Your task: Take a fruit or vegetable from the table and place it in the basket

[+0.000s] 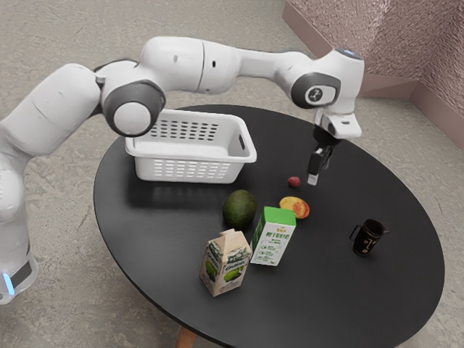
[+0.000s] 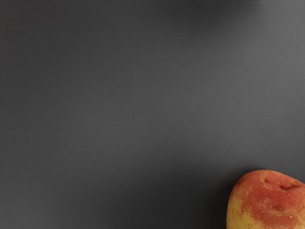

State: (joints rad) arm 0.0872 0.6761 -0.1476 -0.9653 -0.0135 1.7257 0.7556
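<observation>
The environment is an indoor room of indeterminate type, identified by a mottled grey floor (image 1: 72, 312), rough pinkish walls (image 1: 384, 32), a skirting (image 1: 388, 85) and a round black tabletop (image 1: 326, 290)

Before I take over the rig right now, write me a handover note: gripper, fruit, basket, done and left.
Gripper: above the table, near the small red fruit and the peach; no fruit seen in its hold.
Fruit: those two and the avocado rest on the table; the avocado is nearest the basket.
Basket: white, upright, toward the table's far edge in the exterior view.
Done: none of these three is lifted or in the basket.
Left: grasp one, lift it, carry it over the basket's rim and release it.
</observation>
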